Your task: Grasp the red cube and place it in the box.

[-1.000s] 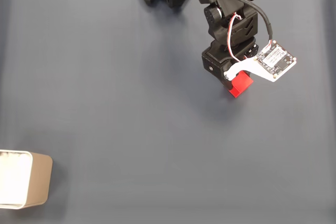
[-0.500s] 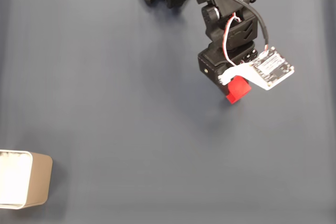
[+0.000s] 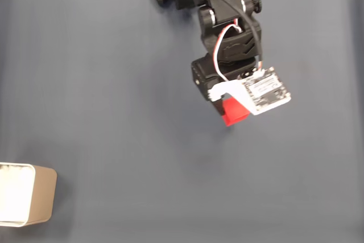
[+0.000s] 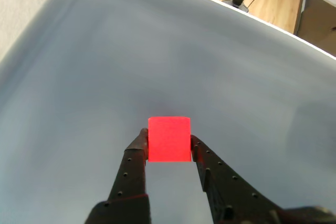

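hand (image 4: 169, 145) pinching red cube (image 4: 168, 139); flat face forward, seemingly level; box (image 3: 27, 194) well apart

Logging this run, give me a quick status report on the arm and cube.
Gripper shut on the red cube, carried off the table. Box at the fixed view's lower left, empty. Grey table between them bare.

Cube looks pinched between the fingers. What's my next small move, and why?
Probably swing the arm toward the lower left of the fixed view. The gripper is shut on the red cube with a finger on each side, and the box sits far away at that corner, with bare table between them.
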Available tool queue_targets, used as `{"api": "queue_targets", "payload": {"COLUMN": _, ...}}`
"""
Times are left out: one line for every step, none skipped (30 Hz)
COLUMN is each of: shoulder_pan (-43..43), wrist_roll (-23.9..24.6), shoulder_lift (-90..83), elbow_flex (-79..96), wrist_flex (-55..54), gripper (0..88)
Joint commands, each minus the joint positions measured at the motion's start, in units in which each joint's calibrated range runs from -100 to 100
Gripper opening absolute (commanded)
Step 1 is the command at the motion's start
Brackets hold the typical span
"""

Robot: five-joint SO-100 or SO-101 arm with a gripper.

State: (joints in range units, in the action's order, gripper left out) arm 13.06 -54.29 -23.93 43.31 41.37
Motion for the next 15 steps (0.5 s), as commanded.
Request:
{"api": "queue_targets", "payload": {"shoulder_pan": -2.6, "wrist_roll": 0.6, "shoulder_lift": -2.6, "elbow_flex": -4.1, "wrist_flex": 1.3, "gripper": 7.1}}
{"api": "queue_targets", "payload": {"shoulder_pan": -3.3, "wrist_roll": 0.6, "shoulder_lift": -2.4, "elbow_flex": -4.6, "wrist_flex": 1.4, "gripper": 7.1}}
{"api": "queue_targets", "payload": {"shoulder_pan": -3.8, "wrist_roll": 0.6, "shoulder_lift": -2.2, "elbow_flex": -5.2, "wrist_flex": 1.4, "gripper": 7.1}}
{"api": "queue_targets", "payload": {"shoulder_pan": -4.4, "wrist_roll": 0.6, "shoulder_lift": -2.0, "elbow_flex": -5.8, "wrist_flex": 1.5, "gripper": 7.1}}
{"api": "queue_targets", "payload": {"shoulder_pan": -5.0, "wrist_roll": 0.6, "shoulder_lift": -1.7, "elbow_flex": -6.5, "wrist_flex": 1.7, "gripper": 7.1}}
{"api": "queue_targets", "payload": {"shoulder_pan": -5.5, "wrist_roll": 0.6, "shoulder_lift": -1.4, "elbow_flex": -7.4, "wrist_flex": 2.0, "gripper": 7.1}}
{"api": "queue_targets", "payload": {"shoulder_pan": -6.0, "wrist_roll": 0.6, "shoulder_lift": -1.1, "elbow_flex": -8.2, "wrist_flex": 2.2, "gripper": 7.1}}
{"api": "queue_targets", "payload": {"shoulder_pan": -6.6, "wrist_roll": 0.6, "shoulder_lift": -0.9, "elbow_flex": -9.0, "wrist_flex": 2.4, "gripper": 7.1}}
{"api": "queue_targets", "payload": {"shoulder_pan": -7.1, "wrist_roll": 0.7, "shoulder_lift": -0.5, "elbow_flex": -9.8, "wrist_flex": 2.6, "gripper": 7.1}}
{"api": "queue_targets", "payload": {"shoulder_pan": -7.5, "wrist_roll": 0.8, "shoulder_lift": -0.2, "elbow_flex": -10.6, "wrist_flex": 2.7, "gripper": 7.1}}
{"api": "queue_targets", "payload": {"shoulder_pan": -8.0, "wrist_roll": 0.9, "shoulder_lift": 0.2, "elbow_flex": -11.5, "wrist_flex": 3.1, "gripper": 7.1}}
{"api": "queue_targets", "payload": {"shoulder_pan": -8.5, "wrist_roll": 1.0, "shoulder_lift": 0.4, "elbow_flex": -12.3, "wrist_flex": 3.4, "gripper": 7.1}}
{"api": "queue_targets", "payload": {"shoulder_pan": -9.0, "wrist_roll": 1.0, "shoulder_lift": 0.7, "elbow_flex": -12.9, "wrist_flex": 3.5, "gripper": 7.1}}
{"api": "queue_targets", "payload": {"shoulder_pan": -9.4, "wrist_roll": 1.1, "shoulder_lift": 1.0, "elbow_flex": -13.6, "wrist_flex": 3.7, "gripper": 7.1}}
{"api": "queue_targets", "payload": {"shoulder_pan": -9.9, "wrist_roll": 1.2, "shoulder_lift": 1.3, "elbow_flex": -14.3, "wrist_flex": 3.9, "gripper": 7.1}}
